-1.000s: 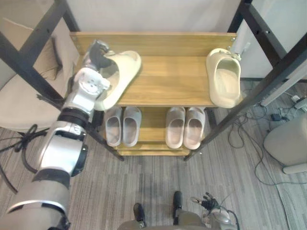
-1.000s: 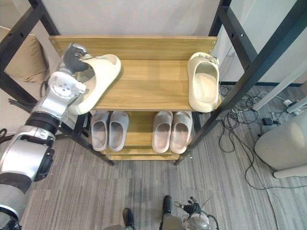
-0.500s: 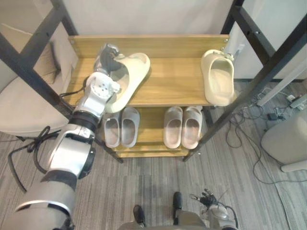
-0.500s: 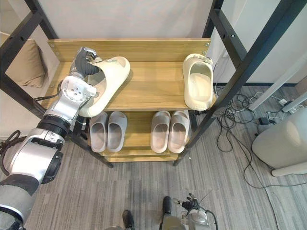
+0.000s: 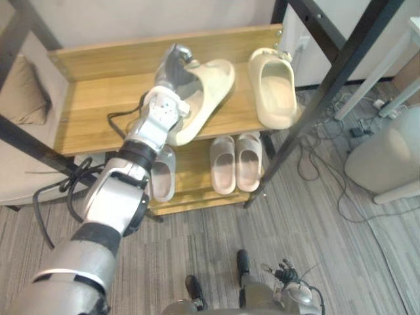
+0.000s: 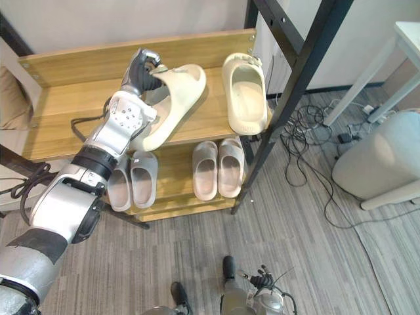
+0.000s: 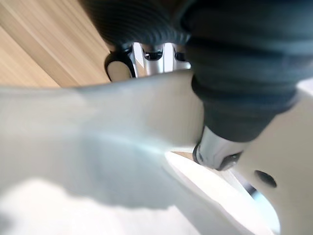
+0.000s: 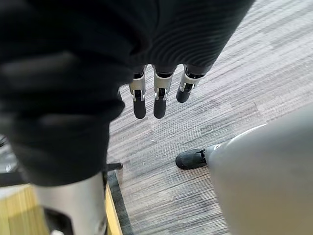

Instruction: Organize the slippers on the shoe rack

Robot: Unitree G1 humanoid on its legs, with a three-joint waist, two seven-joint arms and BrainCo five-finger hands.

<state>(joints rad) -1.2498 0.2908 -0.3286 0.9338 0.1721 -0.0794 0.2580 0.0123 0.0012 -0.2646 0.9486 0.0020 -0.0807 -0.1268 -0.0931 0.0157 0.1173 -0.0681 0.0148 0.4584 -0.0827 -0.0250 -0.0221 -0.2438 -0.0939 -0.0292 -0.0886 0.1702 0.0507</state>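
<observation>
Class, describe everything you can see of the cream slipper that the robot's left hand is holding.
The cream slipper is a thick slide, matte and foam-like, with a wide strap. The left hand grips it at the strap. It lies slanted over the wooden top shelf, heel past the front edge, apart from the matching slipper on the right. Whether it rests on the shelf is unclear.

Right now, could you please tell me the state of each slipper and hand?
Held cream slipper: slanted over the top shelf's front edge.
Second cream slipper: flat on that shelf, untouched.
Left grey pair: side by side on the lower shelf.
Right grey pair: likewise.
Left hand: fingers curled on the held cream slipper.
Right hand: open, above the floor.
</observation>
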